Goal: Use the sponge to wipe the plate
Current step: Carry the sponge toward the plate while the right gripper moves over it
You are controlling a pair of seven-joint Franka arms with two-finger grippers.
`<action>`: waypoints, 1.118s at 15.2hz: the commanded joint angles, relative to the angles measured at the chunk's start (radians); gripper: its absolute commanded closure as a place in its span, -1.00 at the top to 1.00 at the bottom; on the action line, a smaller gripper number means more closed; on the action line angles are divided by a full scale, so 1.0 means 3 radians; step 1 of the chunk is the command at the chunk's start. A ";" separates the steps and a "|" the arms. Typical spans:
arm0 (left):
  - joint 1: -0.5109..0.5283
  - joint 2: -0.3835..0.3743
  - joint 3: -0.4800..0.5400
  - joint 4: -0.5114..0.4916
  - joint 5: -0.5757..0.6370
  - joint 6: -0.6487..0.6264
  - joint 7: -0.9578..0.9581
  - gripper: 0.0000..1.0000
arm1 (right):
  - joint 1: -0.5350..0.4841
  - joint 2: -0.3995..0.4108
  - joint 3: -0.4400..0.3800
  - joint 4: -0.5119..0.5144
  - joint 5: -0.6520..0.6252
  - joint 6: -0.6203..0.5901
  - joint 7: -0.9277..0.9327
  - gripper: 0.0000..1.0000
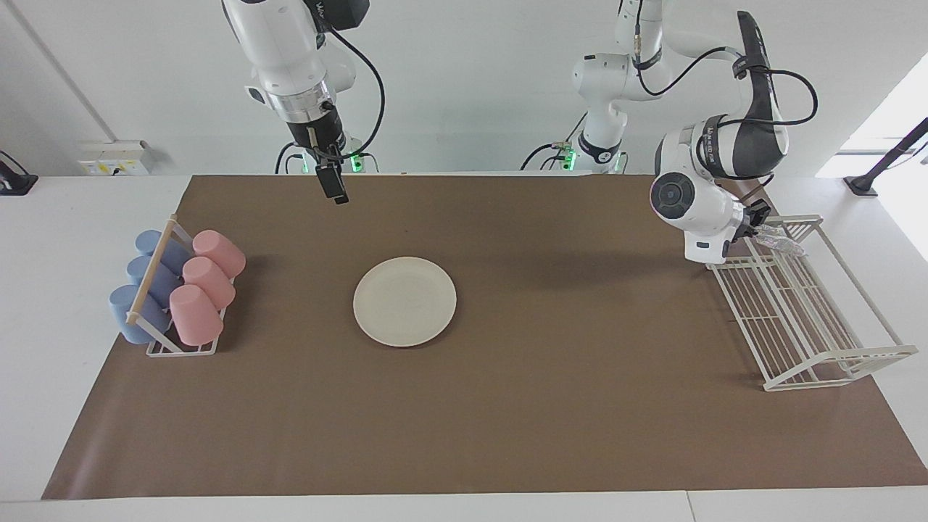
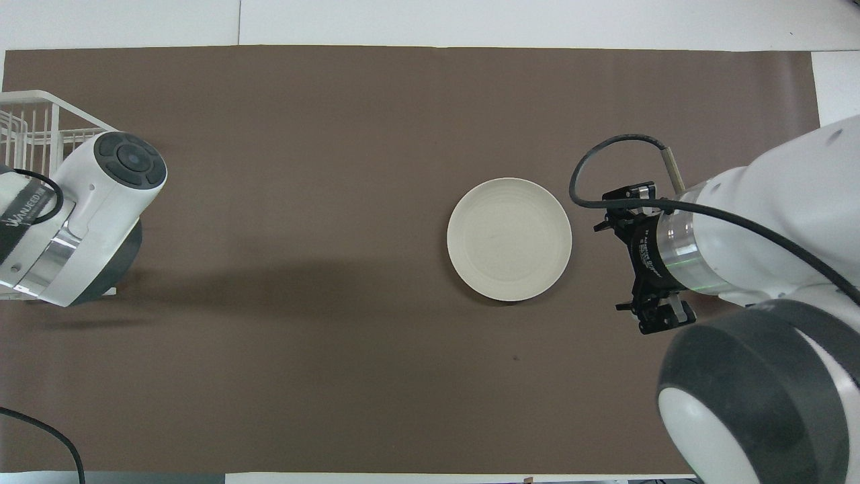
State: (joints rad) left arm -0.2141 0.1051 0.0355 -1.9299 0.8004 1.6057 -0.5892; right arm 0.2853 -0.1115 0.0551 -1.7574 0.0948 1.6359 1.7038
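The cream-white plate (image 1: 404, 301) lies flat on the brown mat near the table's middle; it also shows in the overhead view (image 2: 509, 239). The sponge (image 1: 781, 241), a silvery translucent wad, is at the robots' end of the white wire rack (image 1: 805, 319). My left gripper (image 1: 759, 220) is right at the sponge, low over that end of the rack. The left arm hides both in the overhead view. My right gripper (image 1: 338, 194) hangs in the air over the mat beside the plate, toward the right arm's end, and is moving.
A cup rack (image 1: 181, 349) with several pink and blue cups lying on it stands at the right arm's end of the table. The brown mat (image 1: 507, 420) covers most of the table. The wire rack's corner also shows in the overhead view (image 2: 30, 111).
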 commanded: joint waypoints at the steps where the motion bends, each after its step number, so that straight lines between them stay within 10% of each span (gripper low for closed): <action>1: 0.0033 0.0053 0.0009 0.0713 -0.0696 -0.0314 0.0500 -1.00 | 0.0158 -0.0002 -0.0010 0.0059 0.0016 0.0125 0.0368 1.00; 10: 0.0437 -0.0058 0.0025 0.1233 -0.3458 -0.0607 0.0715 -1.00 | 0.0327 -0.0073 0.0006 -0.0078 0.0037 0.0192 0.0666 1.00; 17: 0.0529 -0.0830 0.0025 -0.0197 -0.5279 -0.0152 0.1625 -1.00 | 0.0414 -0.0196 0.0052 -0.0503 0.0144 0.0678 0.0723 1.00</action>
State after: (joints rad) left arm -0.0654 -0.0005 0.0446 -1.7664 -0.6701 1.4874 -0.2077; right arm 0.3966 -0.1194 0.0605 -1.8411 0.1205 1.8045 1.8943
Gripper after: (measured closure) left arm 0.969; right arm 0.000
